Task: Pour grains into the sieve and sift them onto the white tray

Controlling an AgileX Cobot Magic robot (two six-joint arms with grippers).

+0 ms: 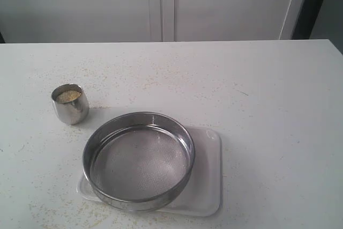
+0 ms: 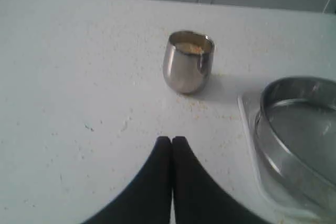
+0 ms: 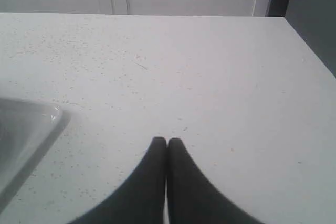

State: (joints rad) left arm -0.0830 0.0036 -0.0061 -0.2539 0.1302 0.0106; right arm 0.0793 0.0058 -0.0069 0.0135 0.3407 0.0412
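A small shiny steel cup (image 1: 70, 104) stands upright on the table's left side, holding the sandy grains (image 1: 68, 96). The wide steel sieve (image 1: 138, 159) with grey mesh rests on the white tray (image 1: 209, 186) near the front. In the left wrist view the cup (image 2: 188, 62) with grains (image 2: 189, 48) stands beyond my left gripper (image 2: 171, 140), which is shut and empty; the sieve (image 2: 299, 129) and tray edge (image 2: 247, 114) lie to one side. My right gripper (image 3: 167, 141) is shut and empty over bare table, with the tray's corner (image 3: 31, 124) off to its side. Neither gripper shows in the exterior view.
Fine grains (image 1: 155, 81) are scattered thinly over the white table (image 1: 268, 105). White cabinet doors (image 1: 161, 4) stand behind the table's far edge, and a dark gap (image 1: 316, 4) shows at the back right.
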